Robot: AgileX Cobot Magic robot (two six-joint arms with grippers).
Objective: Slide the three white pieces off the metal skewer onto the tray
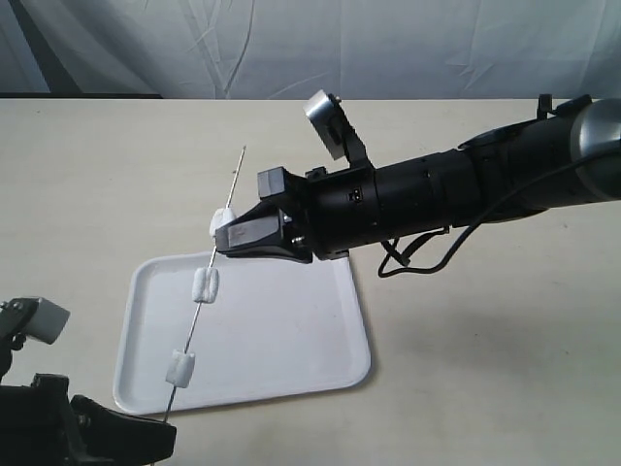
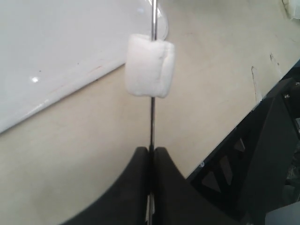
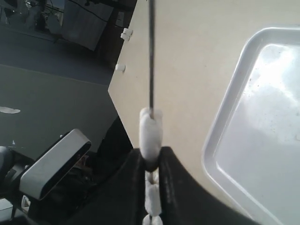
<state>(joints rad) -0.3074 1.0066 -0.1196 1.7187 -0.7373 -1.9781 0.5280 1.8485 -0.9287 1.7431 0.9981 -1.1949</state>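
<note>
Three small white rounded pieces (image 1: pixel 206 285) threaded on thin grey metal skewer (image 1: pixel 193 327) over glossy white tray (image 1: pixel 291 330); left gripper (image 2: pixel 151 151), right gripper (image 3: pixel 151 157) both clamp it.

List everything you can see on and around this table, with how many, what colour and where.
white pieces: three, white, threaded along the skewer; the top piece sits at the right gripper's tips.
metal skewer: one, grey, slanting over the tray's left side.
tray: one, white, on the table.
table: one, beige.
backdrop cloth: one, pale grey, behind the table.
left gripper: one, black, shut on the skewer's lower end.
right gripper: one, black, closed around the top piece.
</note>
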